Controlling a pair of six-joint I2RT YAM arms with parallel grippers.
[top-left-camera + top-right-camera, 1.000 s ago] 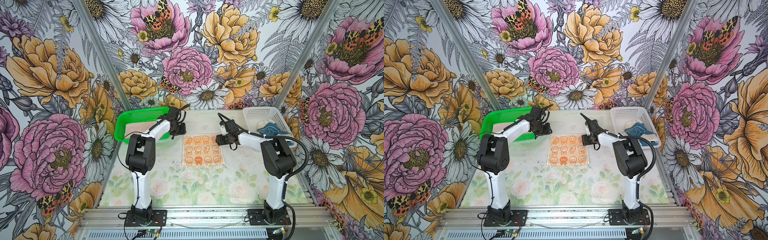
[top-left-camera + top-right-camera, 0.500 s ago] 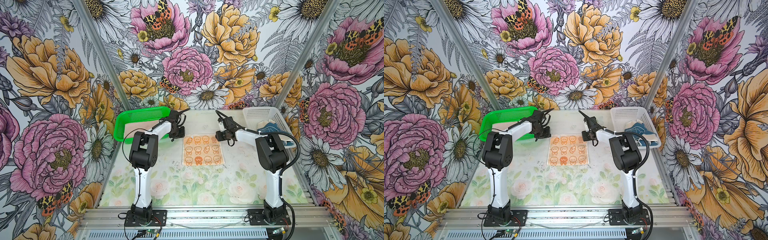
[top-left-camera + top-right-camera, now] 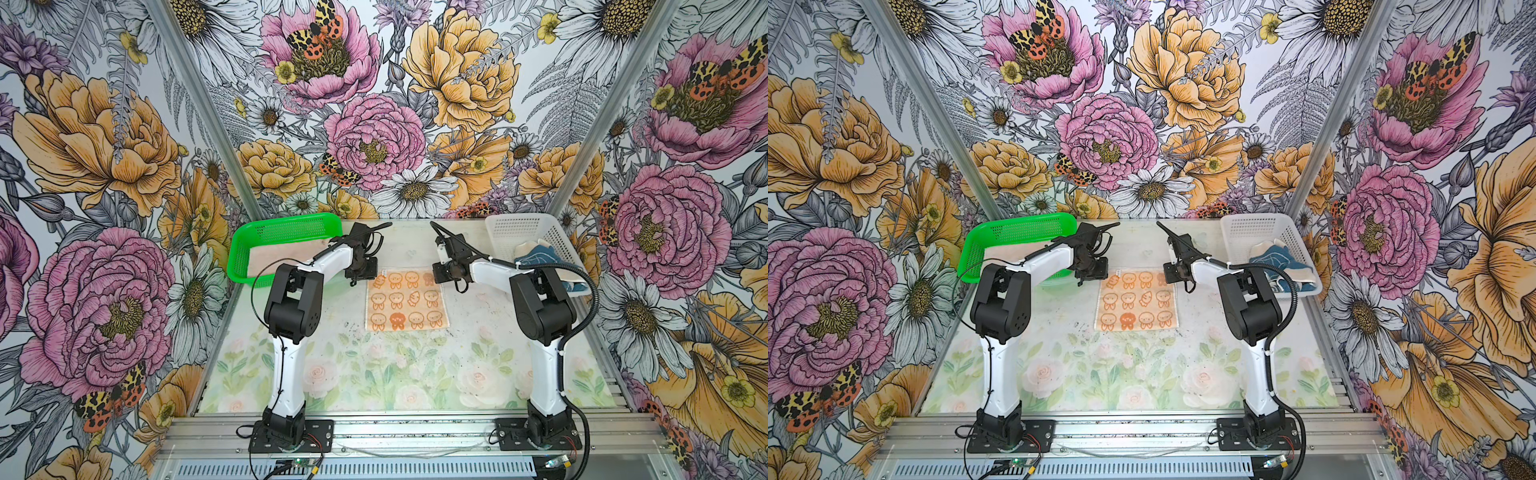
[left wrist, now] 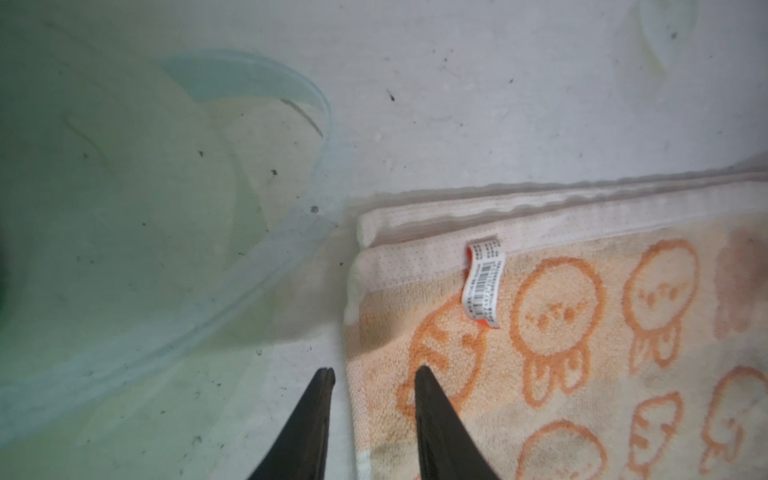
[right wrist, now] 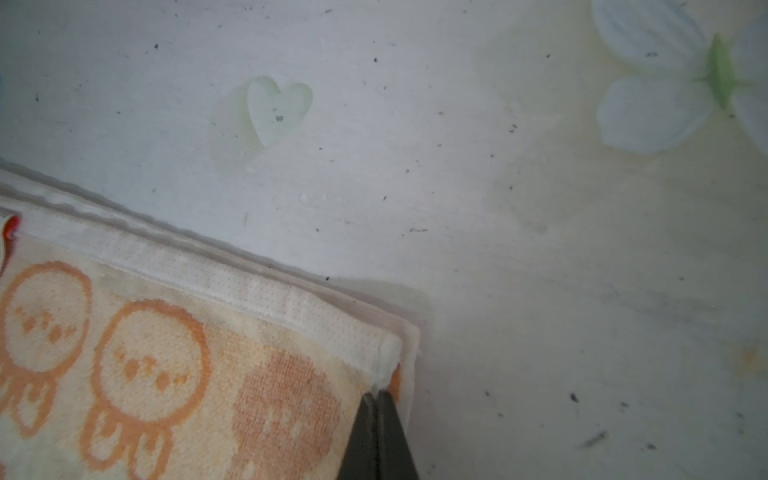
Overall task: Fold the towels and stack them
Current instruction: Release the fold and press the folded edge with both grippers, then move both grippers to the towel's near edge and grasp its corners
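The pale orange towel with darker orange rabbits lies folded flat at the middle of the table in both top views. My left gripper is open at its far left corner. One finger is over the cloth and the other over bare table. My right gripper is shut on the far right corner, and the cloth puckers at its tips. A pale pink towel lies in the green basket. A blue and cream towel sits crumpled in the white basket.
The green basket stands at the far left of the table, close to my left arm. The white basket stands at the far right. The table has a floral print, and aluminium posts rise at the back corners.
My right jaws have closed on the pale orange towel's far right corner. Both grippers have edged in toward the towel's far corners. The towel lies as before.
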